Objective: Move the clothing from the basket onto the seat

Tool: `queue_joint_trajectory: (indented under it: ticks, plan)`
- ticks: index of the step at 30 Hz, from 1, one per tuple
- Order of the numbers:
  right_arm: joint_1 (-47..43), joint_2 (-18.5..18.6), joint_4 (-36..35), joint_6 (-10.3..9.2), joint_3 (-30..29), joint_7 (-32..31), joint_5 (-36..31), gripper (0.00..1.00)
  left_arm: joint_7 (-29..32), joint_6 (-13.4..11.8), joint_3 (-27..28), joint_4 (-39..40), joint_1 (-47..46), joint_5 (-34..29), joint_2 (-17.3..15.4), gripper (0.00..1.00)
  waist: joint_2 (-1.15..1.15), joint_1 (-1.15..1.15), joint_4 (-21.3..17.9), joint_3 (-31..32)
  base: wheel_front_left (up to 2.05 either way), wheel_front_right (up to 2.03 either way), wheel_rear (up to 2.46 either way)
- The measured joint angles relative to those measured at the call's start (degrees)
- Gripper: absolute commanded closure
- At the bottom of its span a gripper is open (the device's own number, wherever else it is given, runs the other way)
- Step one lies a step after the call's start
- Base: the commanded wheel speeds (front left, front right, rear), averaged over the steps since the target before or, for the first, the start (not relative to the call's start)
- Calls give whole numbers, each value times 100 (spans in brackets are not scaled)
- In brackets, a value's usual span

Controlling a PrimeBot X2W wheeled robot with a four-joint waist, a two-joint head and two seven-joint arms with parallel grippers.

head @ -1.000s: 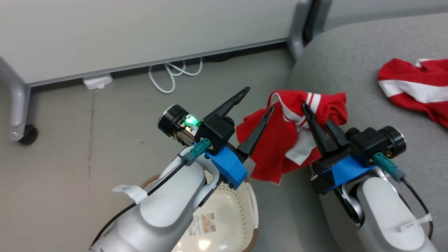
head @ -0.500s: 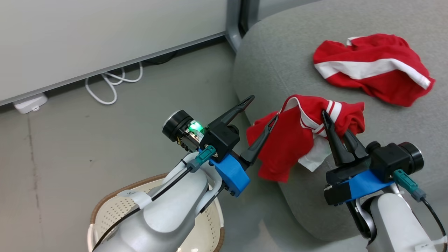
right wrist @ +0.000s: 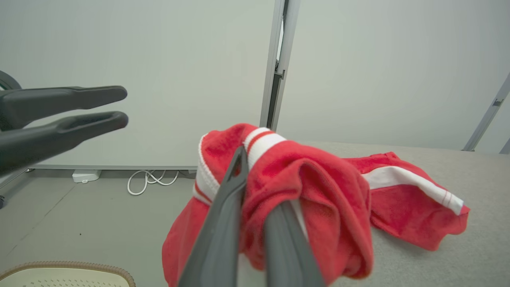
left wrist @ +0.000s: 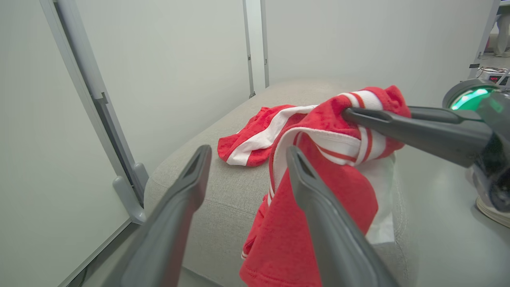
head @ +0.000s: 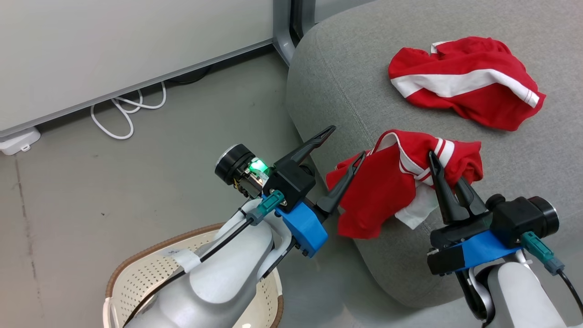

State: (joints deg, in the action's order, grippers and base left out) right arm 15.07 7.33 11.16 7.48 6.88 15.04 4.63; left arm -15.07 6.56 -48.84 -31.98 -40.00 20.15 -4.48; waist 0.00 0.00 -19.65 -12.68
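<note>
In the head view, your right gripper has its fingers pressed together on a fold of the held garment, at the striped trim. The held garment hangs above the seat, at its near corner, and its lower part drops over the edge; you cannot tell if it touches the cushion. The second garment lies flat on the seat, well apart from the grippers. Your left gripper is spread and holds nothing; one finger is just beside the red cloth. The basket stands on the floor under the left forearm, and a white cable lies by the wall.

In the left wrist view, the left gripper is wide apart, with the held garment right behind one finger. The right gripper comes in from the side and pinches the white and red trim. The second garment lies behind on the seat.

In the right wrist view, the right gripper clamps the held garment, which bunches over the fingers. The second garment lies beyond it on the seat. The left gripper is apart from the cloth, and the rim of the basket shows at the lower corner.
</note>
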Motion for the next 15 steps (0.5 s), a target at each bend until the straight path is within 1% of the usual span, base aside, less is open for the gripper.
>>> queue_joint_trajectory:
  ticks: [5, 10, 13, 15]
  plan:
    - [196, -40, -113, 0, -76, 0, 1, 100, 0, 2, 70, 32, -1, -26, -9, 0, 0, 0, 66, -53, 0, 0, 0]
    - [935, -45, -227, 0, -229, 0, 0, 100, 0, 2, 124, 66, -71, -111, -25, 0, 0, 0, 122, -231, 0, 0, 0]
    - [1518, -3, -298, 1, -498, 0, -1, 100, 0, 3, 120, 111, -236, -172, -22, 0, 0, 0, 178, -410, 0, 0, 0]
    - [1961, 40, -336, 1, -828, 1, 2, 100, 0, 4, 110, 140, -354, -230, -20, 0, 0, 0, 222, -573, 0, 0, 0]
